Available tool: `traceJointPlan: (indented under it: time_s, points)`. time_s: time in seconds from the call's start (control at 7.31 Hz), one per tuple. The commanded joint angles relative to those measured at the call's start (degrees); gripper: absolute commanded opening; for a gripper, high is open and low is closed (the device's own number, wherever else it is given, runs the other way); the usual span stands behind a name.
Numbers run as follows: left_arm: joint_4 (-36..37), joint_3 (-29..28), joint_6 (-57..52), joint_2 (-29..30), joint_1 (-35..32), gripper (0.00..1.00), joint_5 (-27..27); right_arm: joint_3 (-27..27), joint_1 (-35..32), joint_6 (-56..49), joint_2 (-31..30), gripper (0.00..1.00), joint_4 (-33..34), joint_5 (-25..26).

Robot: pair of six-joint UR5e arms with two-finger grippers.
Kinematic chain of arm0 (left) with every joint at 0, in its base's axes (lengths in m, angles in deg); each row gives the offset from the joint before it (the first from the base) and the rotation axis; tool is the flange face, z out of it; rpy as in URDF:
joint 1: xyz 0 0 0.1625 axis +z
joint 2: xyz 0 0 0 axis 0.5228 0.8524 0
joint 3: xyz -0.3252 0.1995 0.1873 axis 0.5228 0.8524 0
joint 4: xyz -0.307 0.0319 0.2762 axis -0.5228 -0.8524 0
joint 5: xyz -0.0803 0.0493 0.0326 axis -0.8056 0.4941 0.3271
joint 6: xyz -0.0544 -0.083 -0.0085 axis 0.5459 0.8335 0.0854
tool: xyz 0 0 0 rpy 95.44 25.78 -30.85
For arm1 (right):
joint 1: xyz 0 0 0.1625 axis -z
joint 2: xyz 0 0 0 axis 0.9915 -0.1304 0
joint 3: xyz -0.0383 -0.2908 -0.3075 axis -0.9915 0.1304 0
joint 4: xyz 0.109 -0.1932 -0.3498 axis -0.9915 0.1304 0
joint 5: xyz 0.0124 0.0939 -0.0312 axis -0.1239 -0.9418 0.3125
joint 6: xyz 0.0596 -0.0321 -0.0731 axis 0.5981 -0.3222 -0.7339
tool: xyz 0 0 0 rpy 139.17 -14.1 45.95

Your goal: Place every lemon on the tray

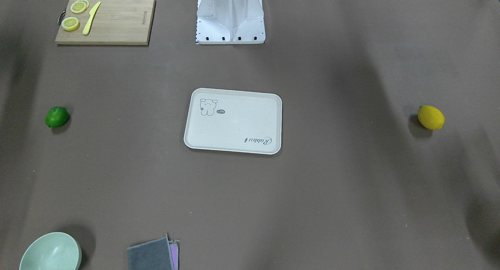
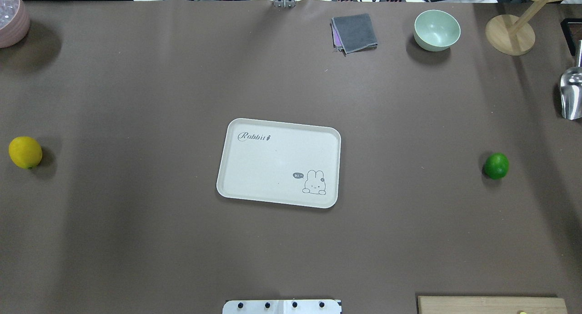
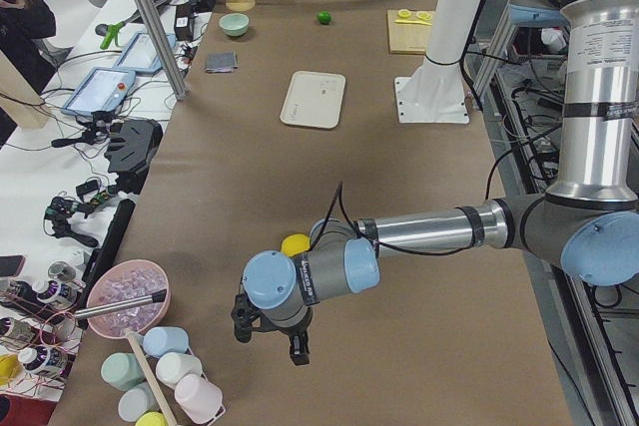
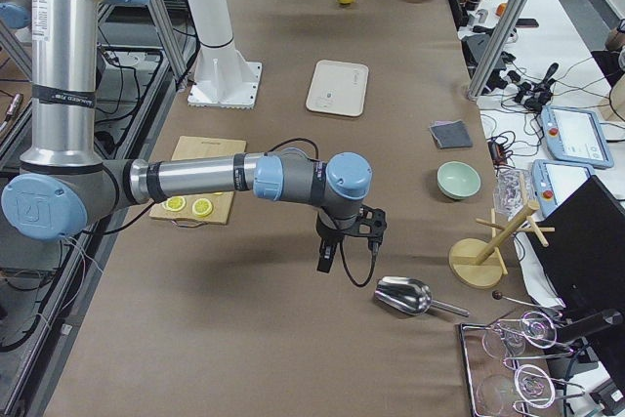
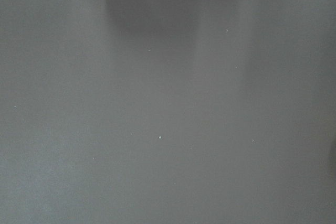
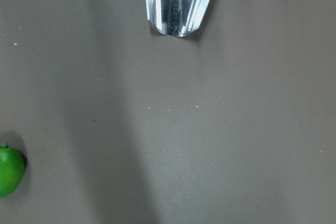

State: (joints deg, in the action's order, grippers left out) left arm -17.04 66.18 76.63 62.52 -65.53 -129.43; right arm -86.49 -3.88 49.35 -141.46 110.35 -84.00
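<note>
The left arm (image 3: 429, 229) stands at the far left end of the tabletop (image 3: 349, 177). Its upper link rises straight up, and from the bent elbow the forearm reaches out level, away from the robot. The wrist turns downward, so the left tool (image 3: 270, 341) hangs pointing down above the tabletop and holds nothing.

The right arm (image 4: 195, 178) mirrors this at the far right end, with an upright upper link, a level forearm stretched outward and a bent wrist. The right tool (image 4: 342, 246) also points down over the tabletop with nothing in it.

Both tools show only from the side, but their fingers are wide apart.
</note>
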Motion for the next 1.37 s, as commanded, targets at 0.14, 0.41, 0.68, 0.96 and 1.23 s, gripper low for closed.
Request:
traceJointPlan:
  time_s: [0.14, 0.41, 0.68, 0.96, 1.23]
  points:
    - [0.75, 0.35, 1.56, 3.86, 2.64, 0.98, -0.47, -0.19, 7.78, 5.75, 4.04, 0.99, -0.42, -2.17]
    - [-0.29, 1.41, 9.53, 4.85, 7.38, 0.97, -1.52, -0.02, 12.96, 10.07, 7.72, 0.99, -0.34, -2.09]
    - [-4.14, 5.08, 18.72, 4.24, 13.96, 0.98, -1.62, 0.76, 18.68, 14.47, 11.41, 0.99, -0.51, -1.74]
    - [-17.63, 5.10, 32.44, 0.04, 20.91, 0.98, -1.18, 2.17, 22.55, 15.01, 11.69, 0.96, -1.30, -1.56]
    - [-30.65, 1.86, 46.39, -1.13, 25.84, 0.97, -0.83, 6.82, 25.02, 15.19, 12.57, 0.96, -5.86, -1.65]
